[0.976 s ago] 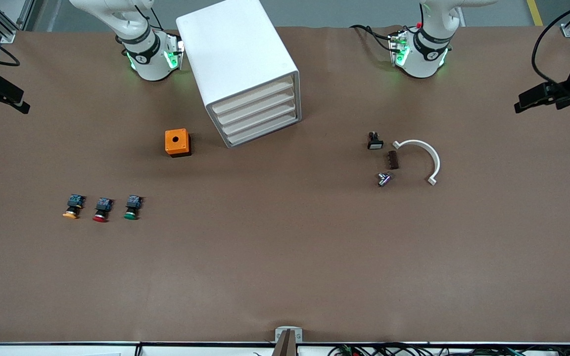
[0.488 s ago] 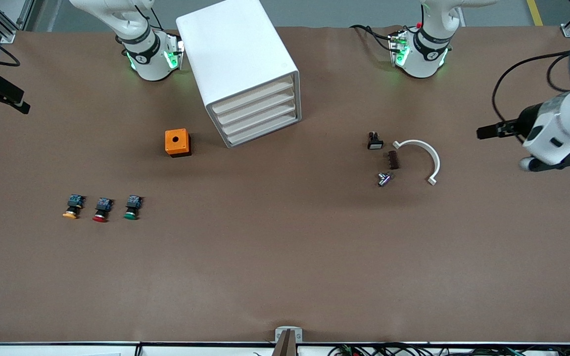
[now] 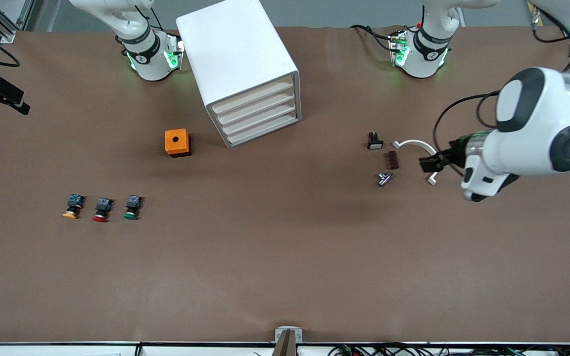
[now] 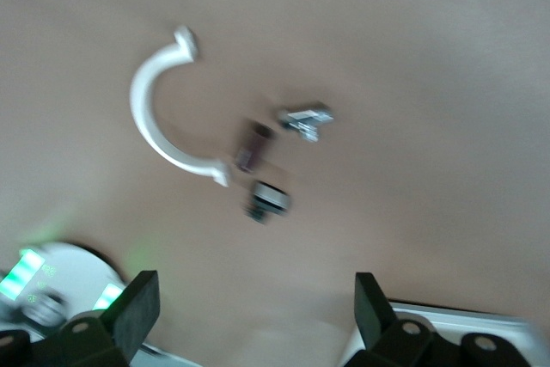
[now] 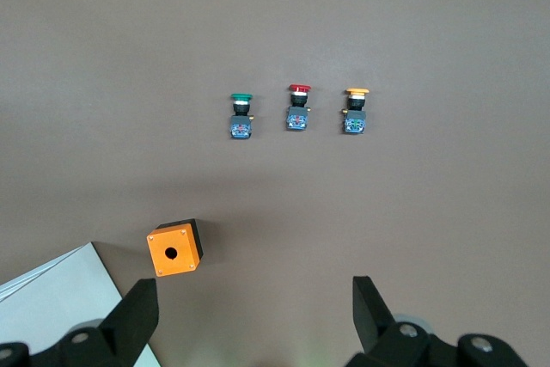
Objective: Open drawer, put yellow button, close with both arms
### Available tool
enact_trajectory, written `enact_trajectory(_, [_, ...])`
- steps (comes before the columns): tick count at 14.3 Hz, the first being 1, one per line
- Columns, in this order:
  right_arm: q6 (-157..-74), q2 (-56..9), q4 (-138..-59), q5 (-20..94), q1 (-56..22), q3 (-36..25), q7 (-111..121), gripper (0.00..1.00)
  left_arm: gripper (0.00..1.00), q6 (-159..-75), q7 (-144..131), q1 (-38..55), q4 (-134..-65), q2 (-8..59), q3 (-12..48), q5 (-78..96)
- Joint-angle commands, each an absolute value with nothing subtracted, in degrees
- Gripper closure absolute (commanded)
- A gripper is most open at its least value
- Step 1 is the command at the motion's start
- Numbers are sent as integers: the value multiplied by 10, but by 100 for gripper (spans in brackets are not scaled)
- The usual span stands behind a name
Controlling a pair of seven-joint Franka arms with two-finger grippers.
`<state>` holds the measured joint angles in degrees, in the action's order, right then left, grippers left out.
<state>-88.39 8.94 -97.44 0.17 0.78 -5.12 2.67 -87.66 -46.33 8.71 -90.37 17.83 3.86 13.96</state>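
The white cabinet (image 3: 235, 54) stands between the two arm bases, all its drawers shut; the drawer (image 3: 254, 95) is the uppermost front. The yellow button (image 3: 71, 207) (image 5: 356, 109) lies toward the right arm's end of the table, at the outer end of a row with a red-capped button (image 3: 100, 210) and a green-capped one (image 3: 130, 207). My left gripper (image 3: 424, 164) (image 4: 255, 311) hangs open and empty over a white curved bracket (image 3: 421, 144). My right gripper (image 3: 18, 103) (image 5: 255, 311) waits open and empty over the table's edge at the right arm's end.
An orange box (image 3: 177, 142) (image 5: 174, 247) with a round hole sits beside the cabinet. Next to the bracket (image 4: 155, 118) lie a small black switch (image 3: 375, 142), a brown block (image 3: 392, 159) and a metal part (image 3: 384, 178).
The left arm has swung in from its end of the table toward the middle; its gripper now hangs over the curved bracket. The right arm has not moved.
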Motion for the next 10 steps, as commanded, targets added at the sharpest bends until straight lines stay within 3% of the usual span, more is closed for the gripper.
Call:
enact_trajectory(1, [-891, 104, -989, 7, 11, -47, 21, 0, 0, -866, -602, 110, -843, 227, 39, 200])
enact_trajectory(10, [-891, 103, -989, 7, 8, -47, 21, 0, 0, -864, -954, 163, -809, 320, 64, 387])
